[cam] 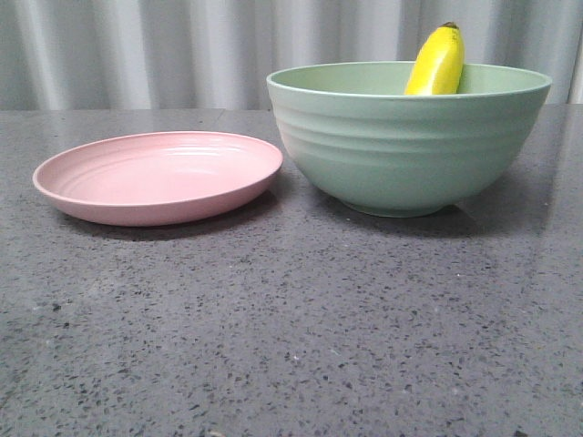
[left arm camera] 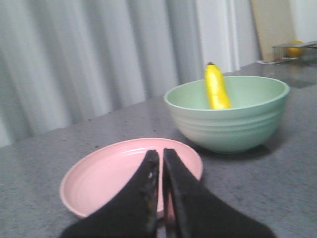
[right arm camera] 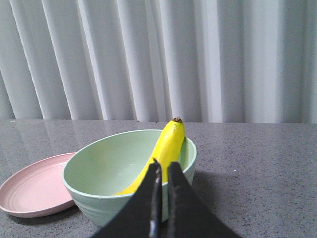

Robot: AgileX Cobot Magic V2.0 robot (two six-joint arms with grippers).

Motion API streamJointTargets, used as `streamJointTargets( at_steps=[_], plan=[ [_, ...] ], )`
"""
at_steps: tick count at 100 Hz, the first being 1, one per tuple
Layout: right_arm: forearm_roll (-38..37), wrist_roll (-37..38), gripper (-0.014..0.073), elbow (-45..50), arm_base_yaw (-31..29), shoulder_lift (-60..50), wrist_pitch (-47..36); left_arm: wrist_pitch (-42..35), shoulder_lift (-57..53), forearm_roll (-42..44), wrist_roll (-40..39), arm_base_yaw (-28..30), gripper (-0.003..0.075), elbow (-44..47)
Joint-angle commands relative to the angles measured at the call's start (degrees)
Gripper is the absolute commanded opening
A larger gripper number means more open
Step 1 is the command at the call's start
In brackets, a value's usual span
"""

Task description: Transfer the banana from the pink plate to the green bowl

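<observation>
The yellow banana [cam: 438, 62] leans inside the green bowl [cam: 405, 155], its dark tip sticking up above the rim. It also shows in the left wrist view [left arm camera: 216, 88] and the right wrist view [right arm camera: 168, 148]. The pink plate [cam: 159, 177] lies bare to the left of the bowl. My left gripper [left arm camera: 161, 153] is shut and empty, above the near part of the plate [left arm camera: 114, 173]. My right gripper [right arm camera: 163, 167] is shut and empty, on the near side of the bowl [right arm camera: 106, 173], apart from it. Neither gripper shows in the front view.
Dark speckled stone tabletop [cam: 291, 328] under everything. A grey pleated curtain [cam: 137, 55] hangs behind the table. In the left wrist view a wire rack with an orange fruit [left arm camera: 295, 48] stands far off beyond the bowl.
</observation>
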Motion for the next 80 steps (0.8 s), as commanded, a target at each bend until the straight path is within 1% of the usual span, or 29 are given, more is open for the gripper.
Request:
streamJointTargets(
  at_steps=[1, 12, 37, 47, 55, 61, 80],
  plan=[
    [-0.1, -0.3, -0.0069, -1.4, 0.0, 0.7, -4.1, -8.8, 0.0, 0.0, -0.2, 5.2, -0.002, 0.1],
    [-0.1, -0.3, -0.0069, -1.4, 0.0, 0.7, -4.1, -9.9, -2.2, 0.0, -0.2, 11.9, -0.002, 2.3],
    [-0.1, -0.3, -0.0069, -1.4, 0.0, 0.7, -4.1, -9.9, -13.5, 0.0, -0.2, 27.7, -0.002, 7.8],
    [-0.1, -0.3, -0.0069, -1.4, 0.0, 0.7, -4.1, -6.0, -16.8, 0.0, -0.2, 32.3, -0.002, 7.8],
    [-0.1, -0.3, -0.0069, -1.4, 0.0, 0.7, -4.1, -1.6, -19.4, 0.0, -0.2, 34.5, -0.002, 7.8],
    [-0.1, -0.3, -0.0069, -1.4, 0.0, 0.7, -4.0, 0.6, -19.1, -0.5, -0.2, 35.6, -0.002, 7.8],
    [-0.1, -0.3, -0.0069, -1.4, 0.0, 0.7, -4.0, 11.1, -19.2, -1.4, -0.2, 36.1, -0.002, 7.8]
  ],
)
